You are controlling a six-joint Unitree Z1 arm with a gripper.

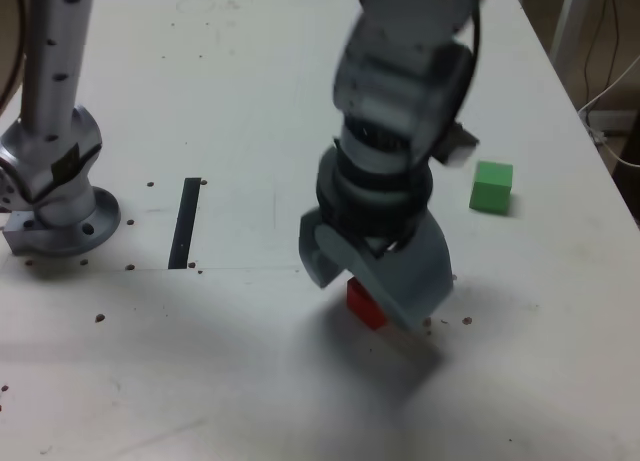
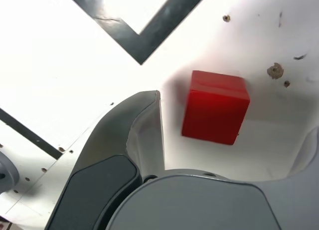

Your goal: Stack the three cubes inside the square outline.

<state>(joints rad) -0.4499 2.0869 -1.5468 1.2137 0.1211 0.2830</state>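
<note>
The pincer (image 1: 375, 271) is standing wide open, its fingers reaching down around the red cube (image 2: 216, 108) without gripping it. The cube is sitting flat on the tabletop (image 1: 100, 381), just outside a corner of the square outline (image 2: 142, 44) and well in from the tabletop's edge on the exterior view's right. It is looking light and stiff, probably painted wood or plastic, so it should be bearing a firm squeeze without denting; its smooth sides may be slipping or twisting if only corners are being pinched. The best hold is probably two opposite upright faces, around mid-height, with the fingers lying square to them and the top staying free for stacking. Farther out, the green cube (image 1: 492, 187) is resting nearer that same edge, likely asking for the same hold.
</note>
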